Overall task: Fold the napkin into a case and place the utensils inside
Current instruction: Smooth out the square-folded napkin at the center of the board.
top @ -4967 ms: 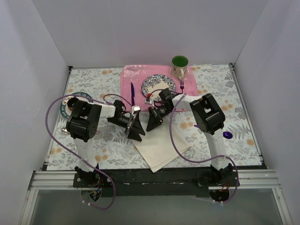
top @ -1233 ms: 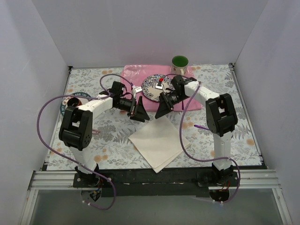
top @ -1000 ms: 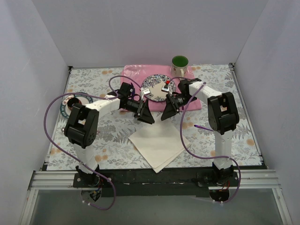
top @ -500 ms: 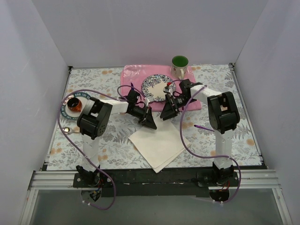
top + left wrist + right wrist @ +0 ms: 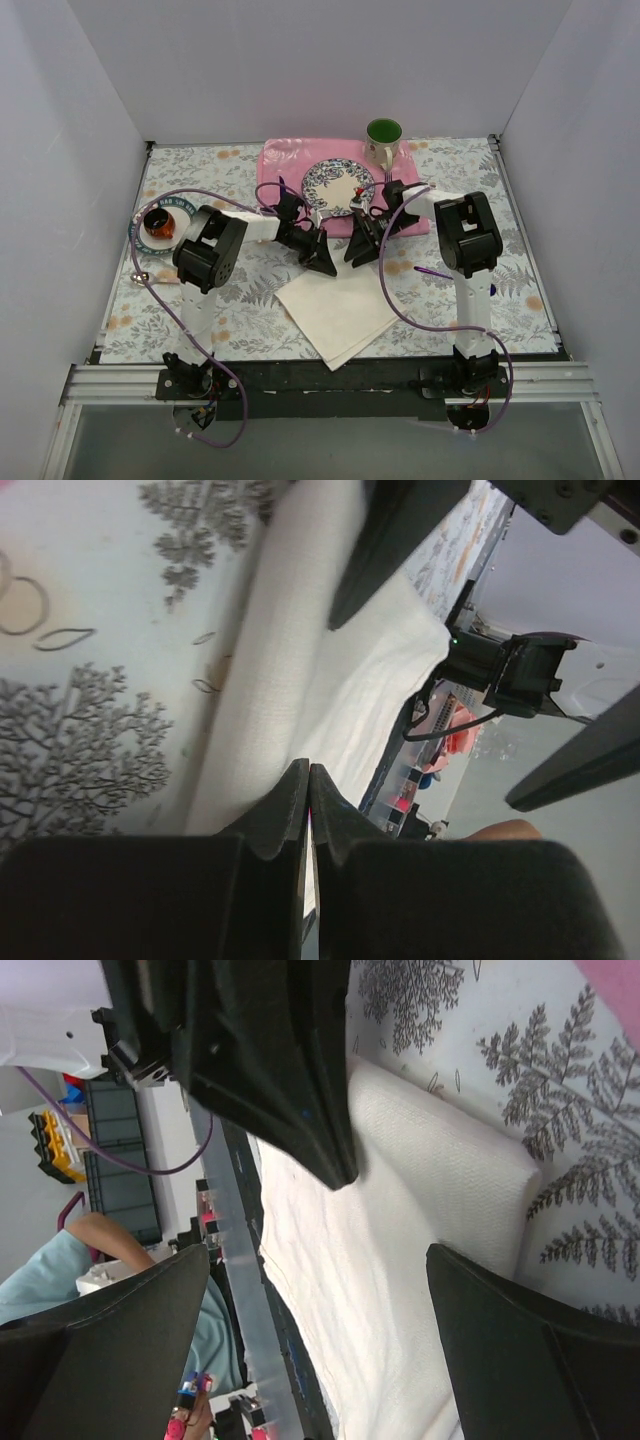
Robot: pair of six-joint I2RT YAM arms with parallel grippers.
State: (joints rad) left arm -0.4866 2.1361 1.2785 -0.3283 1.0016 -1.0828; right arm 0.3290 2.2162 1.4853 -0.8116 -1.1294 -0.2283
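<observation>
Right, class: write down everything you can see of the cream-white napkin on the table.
The napkin is plain cream-white woven cloth, unpatterned, folded to a smaller four-sided shape. It lies flat and turned cornerwise on the floral tablecloth, near the front edge. Its far edge is a thick, rounded fold. The left gripper, jaws shut, sits at that edge; whether it pinches cloth is unclear. The right gripper hovers open by it. Nothing lies on the napkin.

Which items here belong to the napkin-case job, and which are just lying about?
In the job: napkin, left claw, right claw; the utensils are partly visible.
Lying about: pink placemat, patterned plate, green mug, orange-rimmed cup.
</observation>
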